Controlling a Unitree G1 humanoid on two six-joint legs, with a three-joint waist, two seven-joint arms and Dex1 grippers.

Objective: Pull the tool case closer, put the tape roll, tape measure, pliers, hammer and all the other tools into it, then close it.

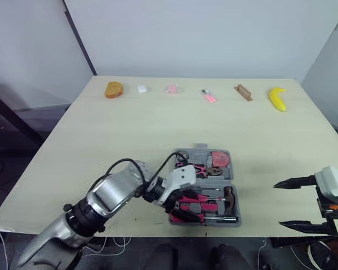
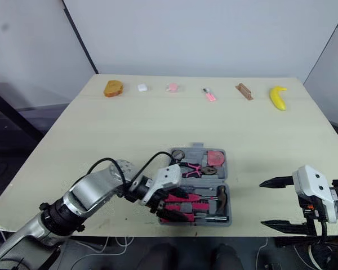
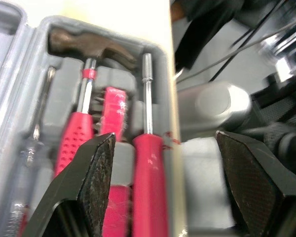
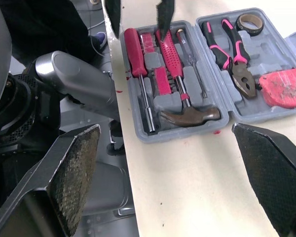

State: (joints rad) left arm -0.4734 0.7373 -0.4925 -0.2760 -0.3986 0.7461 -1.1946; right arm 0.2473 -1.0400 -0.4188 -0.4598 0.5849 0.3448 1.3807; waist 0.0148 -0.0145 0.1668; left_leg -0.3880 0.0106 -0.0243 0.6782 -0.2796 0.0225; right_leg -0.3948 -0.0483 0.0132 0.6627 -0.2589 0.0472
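The tool case (image 4: 177, 133) lies open at the table's (image 1: 129, 129) front edge. It holds pliers (image 4: 232, 54) and a hammer (image 4: 173, 66) lying left-to-right, head rightward. The left gripper (image 3: 165, 138) is spread over it, and the right gripper (image 1: 279, 204) is spread well apart from it.

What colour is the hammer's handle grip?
Red, on the hammer; the right wrist view shows it best.

Open grey tool case (image 4: 260, 49) holds hammer (image 4: 190, 117), pliers (image 4: 232, 54), tape roll (image 4: 248, 20), tape measure (image 4: 284, 86).

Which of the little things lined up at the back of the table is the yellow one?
The banana, at the right end of the row. The others are orange, white, pink or brown.
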